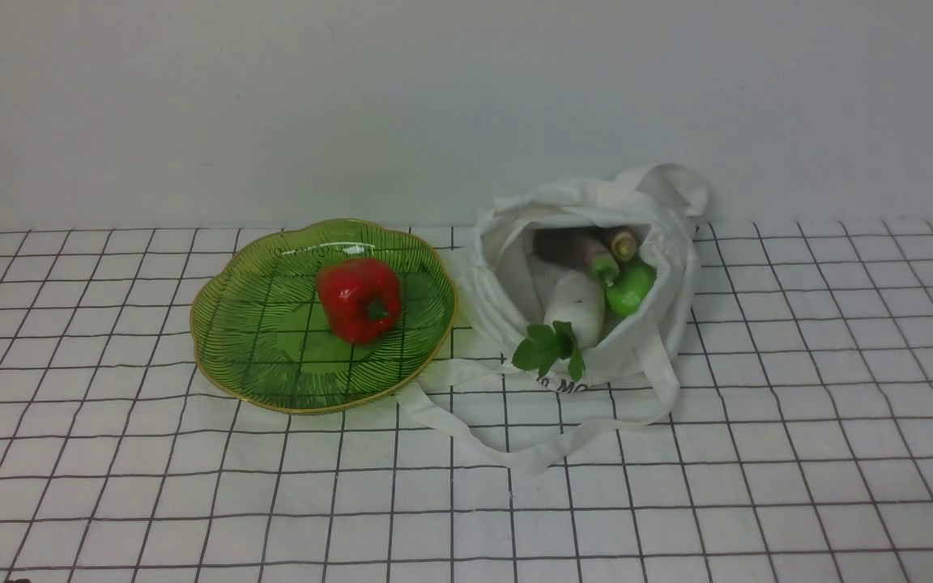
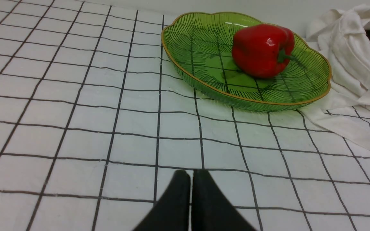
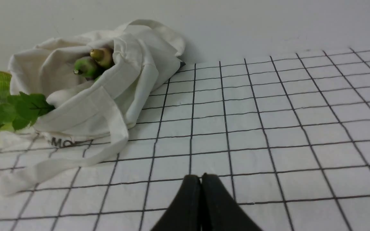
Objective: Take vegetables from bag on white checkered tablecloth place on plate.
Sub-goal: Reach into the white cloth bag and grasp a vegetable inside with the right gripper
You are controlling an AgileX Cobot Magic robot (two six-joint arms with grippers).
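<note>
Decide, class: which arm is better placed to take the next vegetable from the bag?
Probably the right. The bag lies right of center, and its mouth shows the white radish. The right gripper looks shut and empty. The plate lies left, farther from that arm.

Front view: dim, even, greyish light; wall flat-toned, duller toward 12 o'clock; small glare spots on red pepper (image 1: pixel 359 300); bag (image 1: pixel 681 267) interior shadowed toward 12 o'clock. Left wrist view: brighter, pale sheen on tablecloth (image 2: pixel 133 144); glint on pepper; gripper (image 2: pixel 191 175) tips soft. Right wrist view: greyish; cloth lines blurred toward 7 o'clock; gripper (image 3: pixel 200 179) tips soft, dark.
</note>
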